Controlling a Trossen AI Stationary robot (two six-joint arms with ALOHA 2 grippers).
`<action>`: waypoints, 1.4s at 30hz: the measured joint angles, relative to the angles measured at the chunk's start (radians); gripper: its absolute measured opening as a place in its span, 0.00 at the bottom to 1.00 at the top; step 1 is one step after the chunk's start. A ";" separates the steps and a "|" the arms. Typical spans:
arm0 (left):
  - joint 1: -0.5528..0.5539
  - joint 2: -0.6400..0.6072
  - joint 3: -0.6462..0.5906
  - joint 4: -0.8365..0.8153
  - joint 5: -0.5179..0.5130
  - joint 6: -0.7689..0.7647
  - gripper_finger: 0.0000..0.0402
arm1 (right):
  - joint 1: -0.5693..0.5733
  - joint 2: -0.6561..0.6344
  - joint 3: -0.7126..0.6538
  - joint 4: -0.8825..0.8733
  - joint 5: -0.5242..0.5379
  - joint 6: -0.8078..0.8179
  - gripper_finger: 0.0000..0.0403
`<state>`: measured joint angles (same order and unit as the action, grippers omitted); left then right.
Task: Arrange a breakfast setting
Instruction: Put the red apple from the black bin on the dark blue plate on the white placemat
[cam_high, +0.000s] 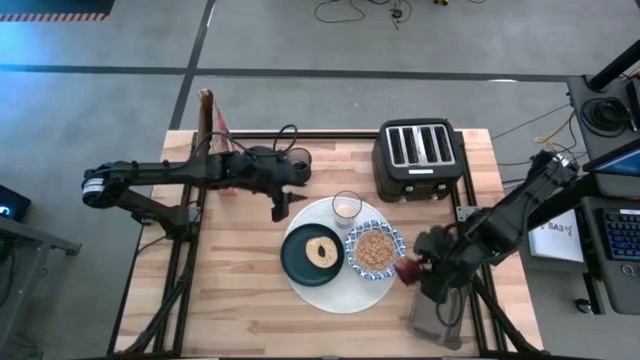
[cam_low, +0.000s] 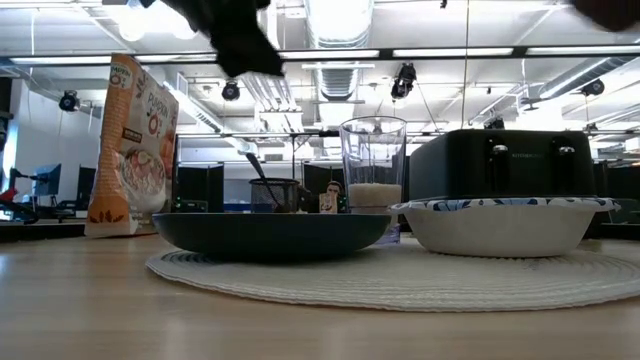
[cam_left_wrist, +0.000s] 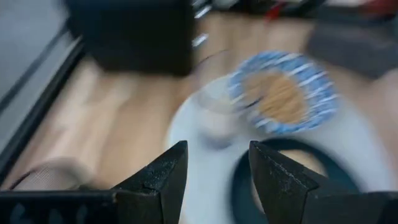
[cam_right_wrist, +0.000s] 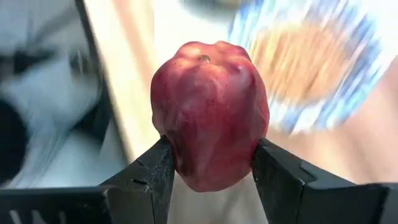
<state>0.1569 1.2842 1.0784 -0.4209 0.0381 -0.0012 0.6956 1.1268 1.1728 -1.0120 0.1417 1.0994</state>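
High view, contents listed largest to smallest.

Counter (cam_high: 240, 300): pale wooden slats carrying everything below.

Round white mat (cam_high: 300, 285): woven and flexible, lying flat at the counter's middle; it likely drags rather than lifts.

Dark green plate (cam_high: 296, 262): rigid and probably breakable, resting on the mat's left half; best taken by the rim.

Blue-and-white patterned bowl (cam_high: 392, 242): filled with cereal, on the mat just beside the plate; judged spill-prone if tilted.

Bagel (cam_high: 322, 250): soft and light, lying on the plate.

Small clear glass (cam_high: 347, 207): upright at the mat's far edge with a little white liquid inside; probably fragile and slippery.

Red apple (cam_right_wrist: 208, 121): firm, smooth and rounded, held off the counter just right of the bowl, stem end up. Judged moderately heavy and liable to roll once set down, so opposite cheeks are the sensible hold.

Right end effector (cam_right_wrist: 211, 168): clamped on the apple's two sides.

Left end effector (cam_left_wrist: 214, 180): jaws parted with nothing between them, hanging above the mat's left far edge near the glass.
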 joint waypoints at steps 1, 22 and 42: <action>-0.008 0.000 0.000 0.032 0.036 0.008 0.39 | 0.000 -0.006 0.015 0.003 0.088 -0.041 0.42; -0.306 0.087 -0.009 0.378 -0.055 0.126 0.39 | -0.080 0.095 0.050 0.316 0.618 -0.731 0.45; -0.331 0.125 0.013 0.495 -0.076 0.345 0.39 | -0.129 0.138 0.050 0.322 0.610 -0.799 0.46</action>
<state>-0.1743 1.4094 1.0915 0.0743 -0.0374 0.3437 0.5664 1.2645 1.2232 -0.6904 0.7516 0.3000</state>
